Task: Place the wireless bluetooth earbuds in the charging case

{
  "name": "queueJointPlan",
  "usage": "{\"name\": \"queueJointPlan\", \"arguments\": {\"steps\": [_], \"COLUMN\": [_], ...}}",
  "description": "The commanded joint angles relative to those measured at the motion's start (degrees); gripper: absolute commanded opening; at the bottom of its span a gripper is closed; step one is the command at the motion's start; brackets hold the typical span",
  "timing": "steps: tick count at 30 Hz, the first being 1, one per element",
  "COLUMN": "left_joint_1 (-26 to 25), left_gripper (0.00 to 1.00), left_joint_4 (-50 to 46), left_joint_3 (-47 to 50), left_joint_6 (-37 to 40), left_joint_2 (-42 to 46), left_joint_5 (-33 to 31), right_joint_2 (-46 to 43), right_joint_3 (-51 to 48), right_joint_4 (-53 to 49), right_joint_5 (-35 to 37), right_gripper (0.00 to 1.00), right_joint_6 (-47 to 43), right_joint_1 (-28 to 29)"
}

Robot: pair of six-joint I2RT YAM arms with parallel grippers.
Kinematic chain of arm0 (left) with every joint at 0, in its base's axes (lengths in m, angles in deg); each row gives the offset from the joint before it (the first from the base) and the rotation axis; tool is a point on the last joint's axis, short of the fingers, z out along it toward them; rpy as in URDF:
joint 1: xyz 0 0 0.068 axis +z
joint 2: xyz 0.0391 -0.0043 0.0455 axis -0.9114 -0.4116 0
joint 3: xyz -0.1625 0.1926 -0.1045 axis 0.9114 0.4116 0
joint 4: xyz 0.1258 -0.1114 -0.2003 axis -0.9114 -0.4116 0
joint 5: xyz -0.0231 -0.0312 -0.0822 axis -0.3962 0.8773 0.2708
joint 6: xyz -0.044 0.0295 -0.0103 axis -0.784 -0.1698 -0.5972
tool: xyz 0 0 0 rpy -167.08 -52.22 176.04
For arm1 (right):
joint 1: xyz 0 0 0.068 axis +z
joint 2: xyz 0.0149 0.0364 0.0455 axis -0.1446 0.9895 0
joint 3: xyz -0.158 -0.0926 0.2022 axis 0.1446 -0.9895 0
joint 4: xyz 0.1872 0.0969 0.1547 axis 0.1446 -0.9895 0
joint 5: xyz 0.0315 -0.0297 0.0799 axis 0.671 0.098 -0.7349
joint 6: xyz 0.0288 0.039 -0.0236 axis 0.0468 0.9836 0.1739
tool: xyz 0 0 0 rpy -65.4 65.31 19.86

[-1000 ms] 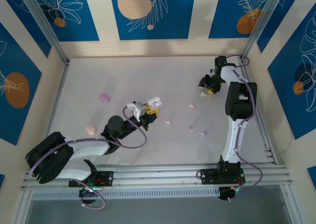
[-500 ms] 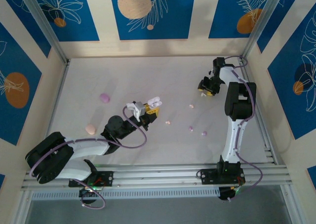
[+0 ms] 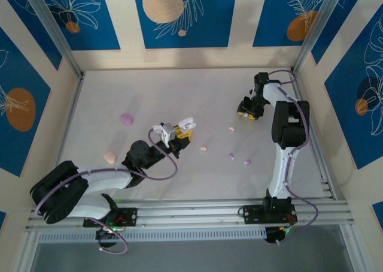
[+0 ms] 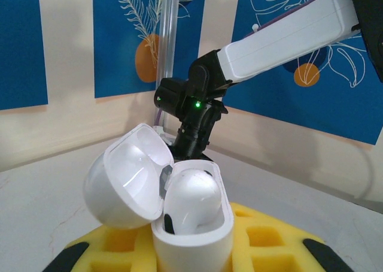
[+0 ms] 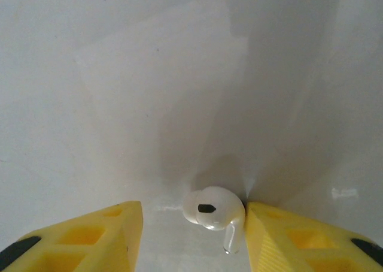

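Observation:
My left gripper [image 3: 173,134] is shut on the white charging case [image 3: 187,125], held above the table's middle. In the left wrist view the case [image 4: 192,230] stands upright between the yellow pads [image 4: 263,236], its lid [image 4: 128,182] swung open to the left, and one white earbud [image 4: 191,200] sits inside. My right gripper [image 3: 247,108] is low over the table at the far right. In the right wrist view it [image 5: 193,217] is open around a white earbud [image 5: 214,211] lying on the table. That earbud touches the right finger [image 5: 287,242] and stands apart from the left finger [image 5: 102,236].
Loose earbuds lie right of centre: pink ones [image 3: 203,148] [image 3: 231,129] and lilac ones [image 3: 231,156] [image 3: 248,162]. A lilac case [image 3: 126,118] and a pink case [image 3: 109,157] rest at the left. Frame posts and walls border the table; the right arm [image 4: 281,38] shows beyond the case.
My right gripper has shifted slightly left and nearer over the table, and its jaws have narrowed a little. The left arm and the case have not moved.

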Motion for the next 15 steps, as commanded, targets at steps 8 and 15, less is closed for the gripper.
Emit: {"name": "queueJointPlan", "arguments": {"steps": [8, 15], "left_joint_1": [0.5, 0.5], "left_gripper": [0.21, 0.21], "left_joint_4": [2.4, 2.1], "left_joint_3": [0.1, 0.0], "left_joint_6": [-0.6, -0.3], "left_joint_2": [1.1, 1.1], "left_joint_5": [1.1, 1.2], "right_joint_2": [-1.1, 2.0], "right_joint_3": [2.5, 7.4], "right_joint_4": [-5.6, -8.7], "right_joint_5": [8.3, 10.9], "right_gripper": [0.48, 0.45], "right_joint_6": [-3.9, -10.4], "right_joint_1": [1.2, 2.0]}}
